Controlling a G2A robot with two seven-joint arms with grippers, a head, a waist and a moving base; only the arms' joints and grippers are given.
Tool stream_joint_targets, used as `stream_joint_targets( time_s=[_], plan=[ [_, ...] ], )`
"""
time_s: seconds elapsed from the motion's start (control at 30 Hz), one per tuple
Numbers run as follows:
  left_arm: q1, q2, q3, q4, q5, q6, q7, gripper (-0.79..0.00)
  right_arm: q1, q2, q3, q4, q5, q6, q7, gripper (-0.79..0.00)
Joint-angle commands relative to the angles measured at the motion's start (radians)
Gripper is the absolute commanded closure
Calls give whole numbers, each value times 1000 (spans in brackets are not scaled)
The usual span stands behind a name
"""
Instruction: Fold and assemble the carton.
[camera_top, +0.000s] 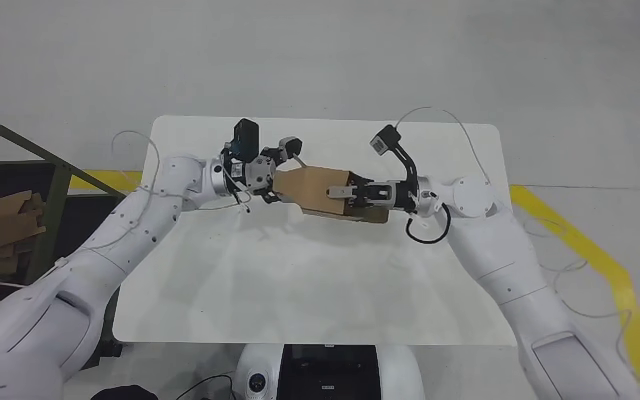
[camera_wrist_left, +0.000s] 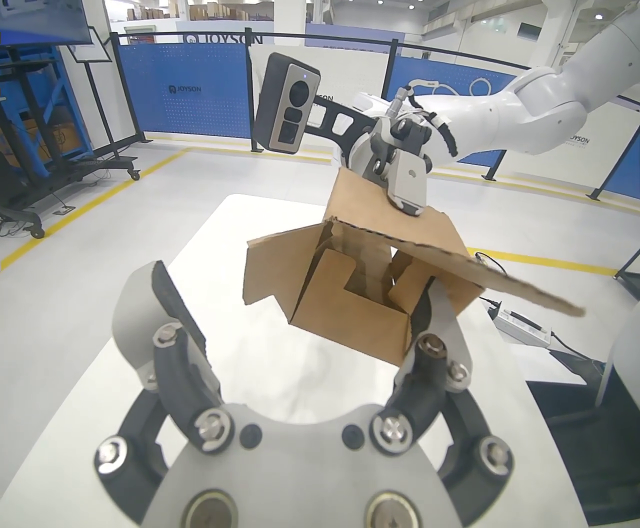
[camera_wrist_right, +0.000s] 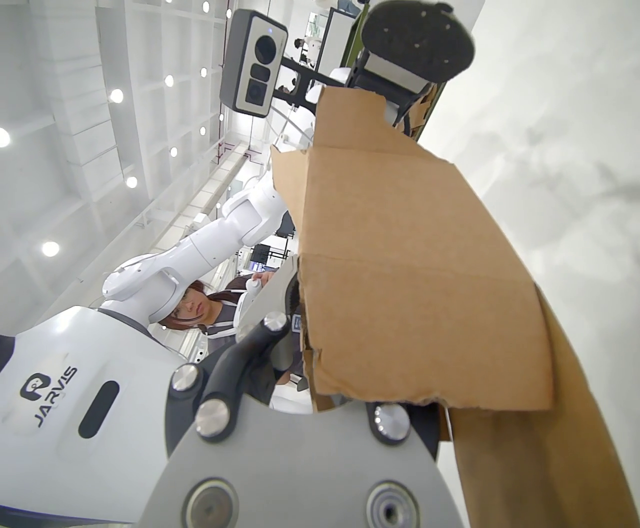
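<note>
Just above the centre of the top view, the carton (camera_top: 318, 188) sits between both pincers. The right gripper (camera_wrist_left: 409, 200) is clenched on its upper panel. The left gripper (camera_wrist_left: 297, 280) gapes wide, one finger (camera_wrist_left: 440, 310) touching the open end's corner.

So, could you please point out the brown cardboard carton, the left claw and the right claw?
brown cardboard carton (camera_top: 315, 188): top view, middle of its upper panel.
left claw (camera_wrist_left: 295, 277): left wrist view, midway between its open fingertips.
right claw (camera_wrist_left: 411, 206): left wrist view, where it clamps the carton's top panel.
</note>
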Motion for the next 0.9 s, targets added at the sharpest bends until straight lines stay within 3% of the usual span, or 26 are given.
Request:
stream_joint_targets(
  time_s=[0.0, 0.5, 0.87],
  plan=[
    [-3, 3, 6, 4, 4, 0, 8, -785, 4, -1, -1, 7, 3, 1, 6, 0],
    [-29, 19, 36, 79, -61, 0, 73, -785, 0, 2, 21, 27, 23, -13, 32, 0],
    [-39, 6, 6, 176, -195, 0, -24, -785, -14, 0, -3, -19, 10, 4, 66, 0]
  ],
)
